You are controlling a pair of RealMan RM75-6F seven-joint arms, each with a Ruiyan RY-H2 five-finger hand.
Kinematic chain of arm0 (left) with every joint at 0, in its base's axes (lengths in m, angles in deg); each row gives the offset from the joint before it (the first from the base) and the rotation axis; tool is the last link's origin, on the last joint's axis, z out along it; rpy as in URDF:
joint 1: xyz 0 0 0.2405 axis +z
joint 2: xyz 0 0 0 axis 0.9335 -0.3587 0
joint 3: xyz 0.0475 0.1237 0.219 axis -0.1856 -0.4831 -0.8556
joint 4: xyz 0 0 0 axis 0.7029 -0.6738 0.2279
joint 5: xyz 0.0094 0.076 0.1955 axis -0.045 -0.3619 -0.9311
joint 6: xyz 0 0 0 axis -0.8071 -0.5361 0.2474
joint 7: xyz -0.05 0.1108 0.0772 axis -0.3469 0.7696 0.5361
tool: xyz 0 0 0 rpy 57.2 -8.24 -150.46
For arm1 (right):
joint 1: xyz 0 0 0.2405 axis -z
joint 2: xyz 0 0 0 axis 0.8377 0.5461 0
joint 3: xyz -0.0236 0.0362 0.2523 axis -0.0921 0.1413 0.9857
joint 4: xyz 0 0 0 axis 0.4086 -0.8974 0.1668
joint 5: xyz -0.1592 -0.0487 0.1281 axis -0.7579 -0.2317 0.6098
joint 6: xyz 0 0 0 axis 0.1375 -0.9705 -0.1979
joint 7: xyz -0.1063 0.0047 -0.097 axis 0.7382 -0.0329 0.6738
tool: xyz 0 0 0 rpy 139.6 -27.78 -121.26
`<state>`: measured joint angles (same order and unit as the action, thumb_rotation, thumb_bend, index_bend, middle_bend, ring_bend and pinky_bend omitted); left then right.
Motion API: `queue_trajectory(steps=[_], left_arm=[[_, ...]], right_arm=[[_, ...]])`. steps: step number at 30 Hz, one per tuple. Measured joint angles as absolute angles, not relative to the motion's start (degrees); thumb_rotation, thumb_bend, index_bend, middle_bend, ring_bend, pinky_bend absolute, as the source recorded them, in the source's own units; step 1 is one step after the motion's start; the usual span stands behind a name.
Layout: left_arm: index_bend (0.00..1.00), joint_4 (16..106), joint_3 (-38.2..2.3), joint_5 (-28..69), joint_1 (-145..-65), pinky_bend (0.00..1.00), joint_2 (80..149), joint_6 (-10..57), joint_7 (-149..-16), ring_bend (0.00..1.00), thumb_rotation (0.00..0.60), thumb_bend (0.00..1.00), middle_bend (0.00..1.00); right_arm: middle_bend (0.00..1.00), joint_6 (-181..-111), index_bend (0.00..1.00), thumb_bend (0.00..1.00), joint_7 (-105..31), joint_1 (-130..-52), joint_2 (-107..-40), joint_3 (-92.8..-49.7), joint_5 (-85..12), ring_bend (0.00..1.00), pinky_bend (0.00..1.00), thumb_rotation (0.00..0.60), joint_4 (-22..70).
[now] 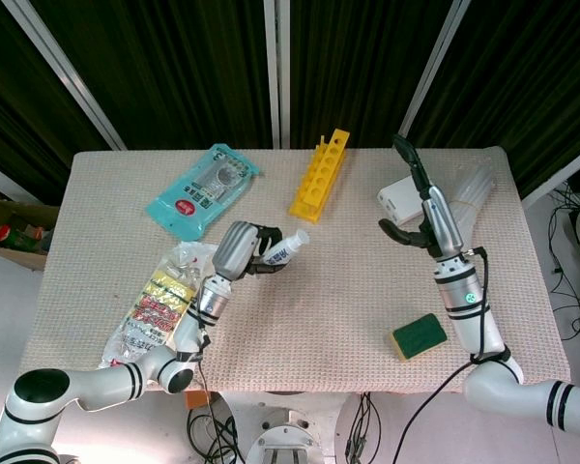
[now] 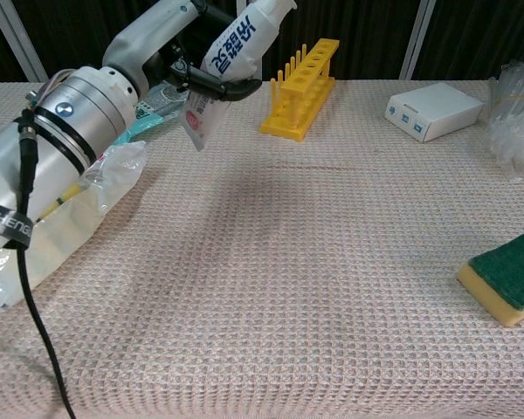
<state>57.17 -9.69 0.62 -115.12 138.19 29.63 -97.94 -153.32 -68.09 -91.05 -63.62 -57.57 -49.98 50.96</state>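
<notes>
My left hand grips a white tube with blue lettering above the table, cap end pointing right and up. The tube hangs over the mat left of centre. My right hand is raised over the right part of the table, fingers spread, holding nothing. It hovers near the white box and shows only in the head view.
A yellow test-tube rack stands at the back centre. A teal packet lies back left, a clear bag of snacks at the left edge. Clear plastic tubes lie back right, a green-yellow sponge front right.
</notes>
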Motion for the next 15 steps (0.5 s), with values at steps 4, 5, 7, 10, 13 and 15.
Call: queue_trajectory(steps=[4, 5, 7, 10, 13, 15], left_arm=[[0.14, 59.46, -12.07, 1.22, -115.30, 0.38, 134.35, 24.31, -91.84, 0.26, 0.597, 0.09, 0.29], [0.08, 60.27, -12.57, 1.46, -115.37, 0.28, 133.26, 22.66, -90.86, 0.17, 0.565, 0.06, 0.19], [0.05, 61.78, -13.23, 2.08, -115.42, 0.15, 131.48, 19.42, -88.32, 0.08, 0.427, 0.01, 0.10], [0.04, 63.86, -13.71, 3.28, -115.14, 0.13, 130.19, 18.62, -82.70, 0.06, 0.284, 0.00, 0.06], [0.04, 66.53, -13.98, 4.98, -114.51, 0.13, 128.51, 19.88, -76.85, 0.05, 0.261, 0.00, 0.06], [0.04, 68.98, -14.16, 6.22, -113.89, 0.13, 126.81, 20.32, -74.37, 0.05, 0.259, 0.00, 0.06]], right_arm=[[0.00, -154.38, 0.00, 0.00, -69.55, -88.82, -62.54, -59.14, -50.19, 0.00, 0.00, 0.189, 50.51], [0.00, -154.63, 0.00, 0.00, -69.89, -88.39, -62.42, -59.46, -50.26, 0.00, 0.00, 0.189, 50.25], [0.00, -155.01, 0.00, 0.00, -70.08, -87.78, -62.28, -59.86, -50.31, 0.00, 0.00, 0.189, 49.81], [0.00, -155.45, 0.00, 0.00, -70.10, -86.97, -62.06, -60.38, -50.30, 0.00, 0.00, 0.189, 49.51], [0.00, -155.81, 0.00, 0.00, -70.12, -86.03, -61.59, -61.12, -50.45, 0.00, 0.00, 0.188, 49.46], [0.00, -156.16, 0.00, 0.00, -69.77, -85.30, -61.22, -61.87, -50.83, 0.00, 0.00, 0.188, 49.36]])
